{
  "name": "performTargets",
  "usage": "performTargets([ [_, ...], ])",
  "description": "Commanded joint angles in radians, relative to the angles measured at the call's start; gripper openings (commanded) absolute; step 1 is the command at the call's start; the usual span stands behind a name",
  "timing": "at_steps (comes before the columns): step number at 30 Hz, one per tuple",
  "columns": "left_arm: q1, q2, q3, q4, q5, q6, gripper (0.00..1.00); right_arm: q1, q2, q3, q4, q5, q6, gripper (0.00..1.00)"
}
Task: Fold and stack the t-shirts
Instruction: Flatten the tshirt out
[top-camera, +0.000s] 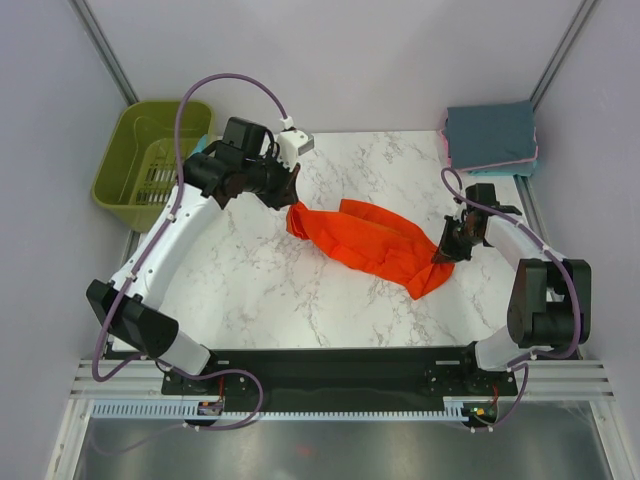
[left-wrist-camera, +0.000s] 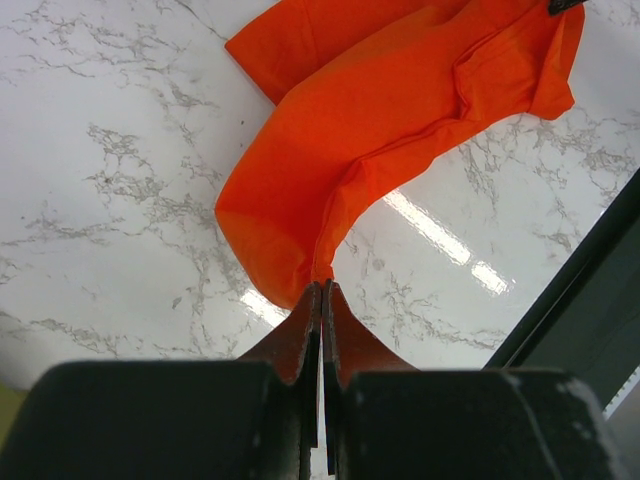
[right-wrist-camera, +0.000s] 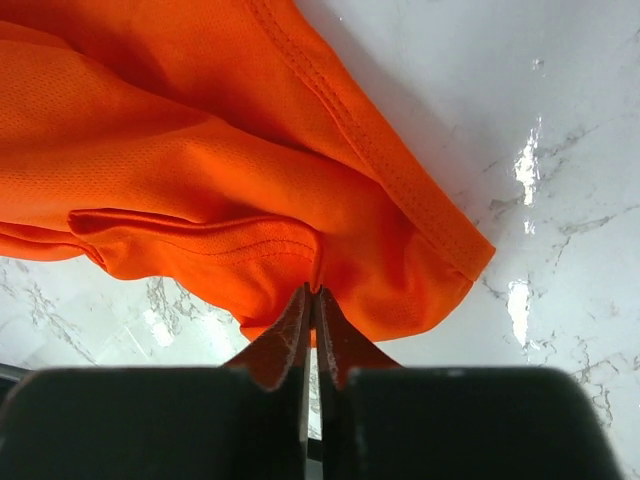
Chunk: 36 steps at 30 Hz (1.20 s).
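A bright orange-red t-shirt (top-camera: 372, 243) hangs bunched and stretched between my two grippers over the middle of the marble table. My left gripper (top-camera: 293, 190) is shut on its left end; in the left wrist view the cloth (left-wrist-camera: 370, 130) runs away from the closed gripper (left-wrist-camera: 322, 288). My right gripper (top-camera: 443, 250) is shut on the shirt's right end; in the right wrist view the hemmed cloth (right-wrist-camera: 230, 170) is pinched at the gripper (right-wrist-camera: 313, 292). Folded t-shirts in slate-blue, pink and teal (top-camera: 489, 135) are stacked at the back right corner.
An olive-green plastic basket (top-camera: 150, 150) stands off the table's back left corner. The marble table (top-camera: 260, 290) ends at a black front rail (top-camera: 330, 365) by the arm bases. Grey walls close in the back and sides.
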Motion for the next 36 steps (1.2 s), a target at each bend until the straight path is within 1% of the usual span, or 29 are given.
performTargets([
  [1, 0.003, 0.004, 0.033, 0.024, 0.014, -0.02, 0.02, -0.005, 0.0, 0.033, 0.035, -0.011, 0.01, 0.05],
  [2, 0.003, 0.006, 0.036, 0.023, 0.014, -0.02, 0.02, -0.005, -0.006, 0.037, 0.032, -0.012, 0.007, 0.0],
  [5, 0.003, 0.01, 0.051, 0.024, 0.0, -0.002, 0.02, -0.005, -0.021, 0.085, 0.024, -0.009, -0.017, 0.0],
  [6, 0.004, 0.012, 0.059, 0.026, -0.023, 0.004, 0.02, -0.004, -0.03, 0.132, 0.021, 0.003, -0.054, 0.0],
  [8, 0.009, 0.01, 0.093, 0.035, -0.059, 0.042, 0.02, -0.005, -0.041, 0.199, 0.013, 0.062, -0.112, 0.0],
  [9, 0.021, 0.007, 0.103, 0.044, -0.105, 0.056, 0.02, -0.005, -0.052, 0.28, 0.013, 0.085, -0.182, 0.0],
  [11, 0.039, -0.007, 0.114, 0.085, -0.158, 0.105, 0.02, -0.01, -0.063, 0.371, 0.022, 0.147, -0.252, 0.0],
  [12, 0.065, -0.013, 0.116, 0.101, -0.191, 0.122, 0.02, -0.014, -0.072, 0.463, 0.028, 0.162, -0.286, 0.0],
  [13, 0.079, -0.017, 0.113, 0.133, -0.211, 0.14, 0.02, -0.019, -0.075, 0.506, 0.048, 0.176, -0.321, 0.0],
  [14, 0.102, -0.016, 0.116, 0.148, -0.251, 0.163, 0.02, -0.023, -0.084, 0.546, 0.054, 0.204, -0.33, 0.0],
  [15, 0.113, -0.016, 0.122, 0.159, -0.265, 0.168, 0.02, -0.025, -0.09, 0.621, 0.065, 0.216, -0.339, 0.0],
  [18, 0.141, -0.011, 0.192, 0.19, -0.287, 0.174, 0.02, -0.03, -0.122, 0.729, 0.094, 0.254, -0.349, 0.0],
  [22, 0.141, -0.033, 0.31, 0.248, -0.239, 0.207, 0.02, -0.031, -0.18, 0.839, 0.11, 0.287, -0.39, 0.0],
  [25, 0.141, -0.057, 0.366, 0.265, -0.232, 0.207, 0.02, -0.036, -0.219, 0.872, 0.113, 0.348, -0.398, 0.0],
  [26, 0.139, -0.069, 0.37, 0.267, -0.213, 0.208, 0.02, -0.036, -0.255, 0.881, 0.114, 0.35, -0.398, 0.0],
  [31, 0.139, -0.203, 0.312, 0.288, -0.12, 0.214, 0.02, -0.036, -0.397, 0.862, 0.108, 0.394, -0.361, 0.0],
  [34, 0.141, -0.275, 0.28, 0.297, -0.022, 0.229, 0.02, -0.036, -0.472, 0.876, 0.094, 0.437, -0.355, 0.0],
  [35, 0.141, -0.293, 0.271, 0.302, 0.032, 0.239, 0.02, -0.036, -0.496, 0.904, 0.09, 0.461, -0.361, 0.0],
  [36, 0.139, -0.31, 0.262, 0.311, 0.051, 0.248, 0.02, -0.036, -0.506, 0.919, 0.085, 0.471, -0.382, 0.0],
])
